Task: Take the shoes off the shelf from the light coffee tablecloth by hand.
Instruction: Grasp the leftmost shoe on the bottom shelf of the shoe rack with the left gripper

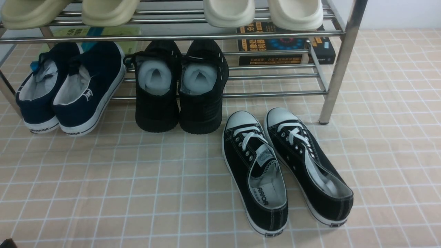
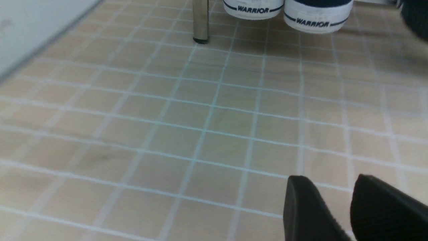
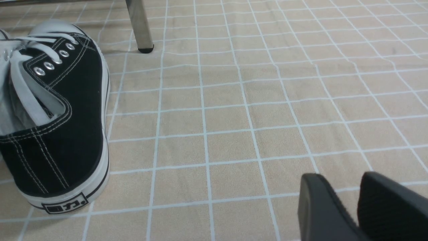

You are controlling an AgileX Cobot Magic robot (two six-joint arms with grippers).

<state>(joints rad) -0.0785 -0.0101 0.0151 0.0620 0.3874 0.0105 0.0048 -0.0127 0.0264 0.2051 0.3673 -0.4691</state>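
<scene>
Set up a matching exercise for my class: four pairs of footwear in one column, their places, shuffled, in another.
Column one:
1. navy shoes
2. all-black shoes
3. lace-up sneakers
4. off-white slippers

Column two:
A. flat on the tablecloth, off the shelf
B. upper tier
C. lower tier, left end
D. lower tier, middle

Pairs: 1-C, 2-D, 3-A, 4-B

Left gripper (image 2: 331,178) and right gripper (image 3: 341,175): fingers parted, empty.
</scene>
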